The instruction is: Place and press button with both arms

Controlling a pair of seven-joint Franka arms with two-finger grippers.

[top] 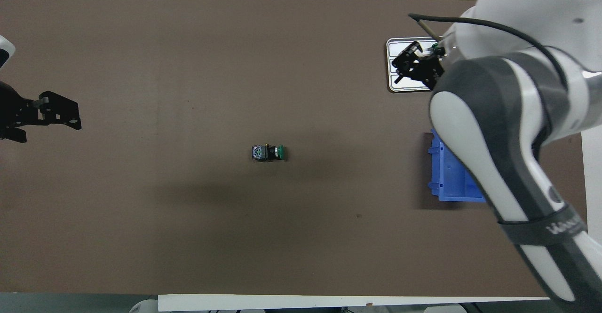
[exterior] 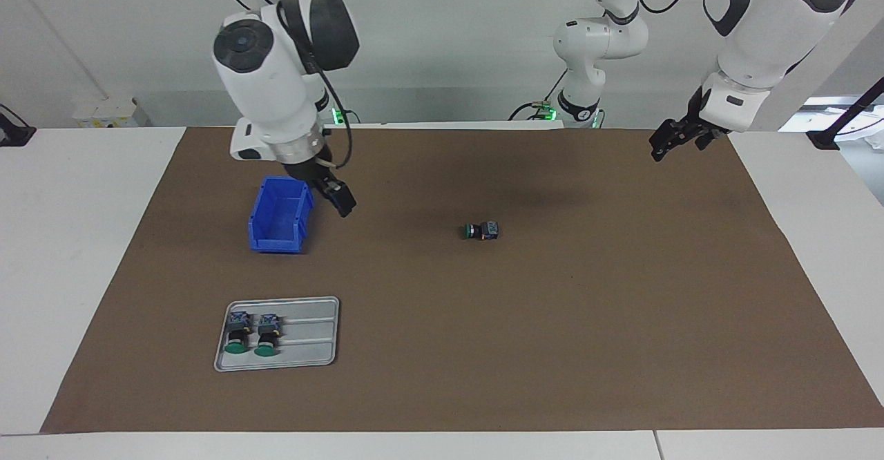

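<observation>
Close to my own end of the table, my left gripper (exterior: pixel 668 144) hangs in the air over the edge of the brown mat (exterior: pixel 552 322) at the left arm's end. Its fingers are spread and empty, and I judge it is waiting with room to come in from that end. My right gripper (exterior: pixel 338 197) is also up, over the right arm's end of the mat. From across the table it sits just beside the blue bin (exterior: pixel 276 242), while from above it covers the grey tray (exterior: pixel 330 336), so I cannot say which of the two it is truly over. Its fingertips look parted and carry nothing. The bin is the nearest thing to me, and no part of its inside that shows holds anything. Farther out, in the middle of the mat and well apart from both grippers, lies the button (exterior: pixel 481 231). It is on its side, with its green cap toward the right arm's end and its terminal block toward the left arm's. To my mind that open spot lets one arm steady the body while the other presses the cap. Farthest out is the tray, with two more buttons (exterior: pixel 238 336) lying in its grooves, caps pointing away from me. From above, my right arm hides part of the bin and much of the tray, leaving only a green speck of those buttons. The wrists of both arms are cut off at the picture's edge.
</observation>
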